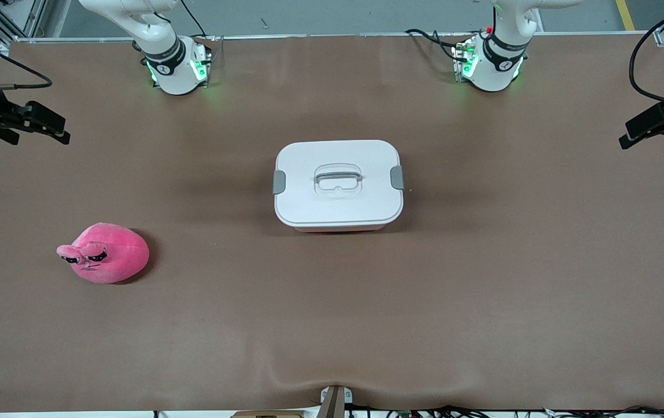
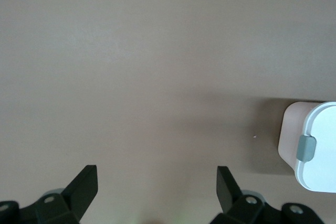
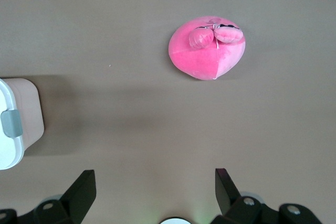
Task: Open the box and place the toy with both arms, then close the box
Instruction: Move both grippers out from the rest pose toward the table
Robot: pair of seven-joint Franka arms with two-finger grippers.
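The box [image 1: 338, 184] stands shut at the middle of the table, its white lid on, with a grey centre handle [image 1: 338, 176] and a grey clip at each end. The pink plush toy [image 1: 105, 253] lies on the table toward the right arm's end, nearer the front camera than the box. My right gripper [image 1: 59, 130] hangs open and empty above the table at that end; its wrist view shows the toy [image 3: 207, 51] and a corner of the box [image 3: 16, 124]. My left gripper [image 1: 628, 134] hangs open and empty above the table at the left arm's end, with the box's end and clip [image 2: 306, 148] in its wrist view.
The brown table [image 1: 483, 290] spreads wide around the box and the toy. The two arm bases [image 1: 175, 67] [image 1: 491, 64] stand along the edge farthest from the front camera. Cables run along the edge nearest to it.
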